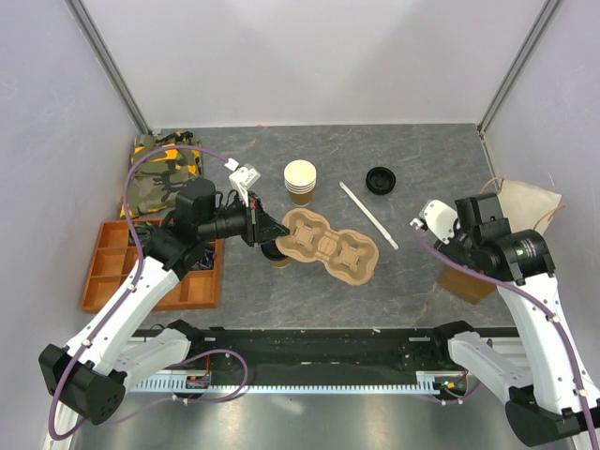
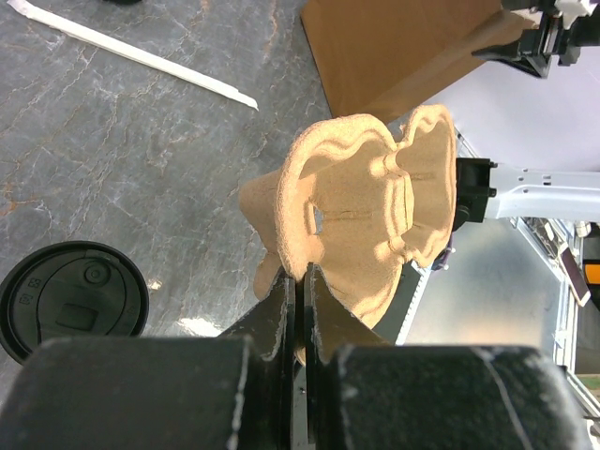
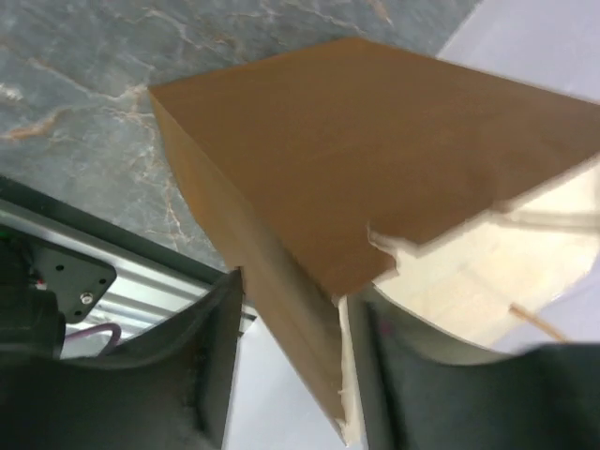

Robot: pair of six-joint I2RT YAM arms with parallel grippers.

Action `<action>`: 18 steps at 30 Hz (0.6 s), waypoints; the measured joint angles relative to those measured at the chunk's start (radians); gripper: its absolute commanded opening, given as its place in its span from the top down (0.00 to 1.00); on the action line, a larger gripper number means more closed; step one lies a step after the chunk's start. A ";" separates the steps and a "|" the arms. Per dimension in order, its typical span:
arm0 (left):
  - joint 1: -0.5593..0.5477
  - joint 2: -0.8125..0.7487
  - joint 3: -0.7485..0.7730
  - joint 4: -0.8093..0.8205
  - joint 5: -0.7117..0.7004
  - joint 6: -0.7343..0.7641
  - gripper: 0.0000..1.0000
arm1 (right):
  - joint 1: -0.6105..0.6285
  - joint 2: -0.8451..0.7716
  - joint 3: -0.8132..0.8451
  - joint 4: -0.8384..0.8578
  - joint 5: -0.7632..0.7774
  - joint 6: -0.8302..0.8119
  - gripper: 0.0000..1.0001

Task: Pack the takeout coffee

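Left pincer (image 2: 298,277) clamped on the cup carrier (image 2: 361,206); right pincer (image 3: 295,300) straddles the paper bag (image 3: 375,159) wall (gripped or not, we cannot tell); we should close squarely, well down.

Bright, even overhead light, soft shadows; right wrist view close and blurred.
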 measured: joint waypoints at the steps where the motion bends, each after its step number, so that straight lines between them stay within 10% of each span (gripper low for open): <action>1: 0.000 0.000 0.000 0.000 0.000 0.000 0.98 | 0.000 0.007 0.000 0.000 -0.011 0.000 0.70; 5: 0.000 0.000 0.000 0.000 -0.001 0.000 0.98 | 0.000 0.052 0.035 -0.006 -0.089 0.020 1.00; 18: 0.017 0.004 0.025 -0.056 -0.003 0.027 0.98 | 0.000 0.265 0.259 -0.004 -0.487 0.312 1.00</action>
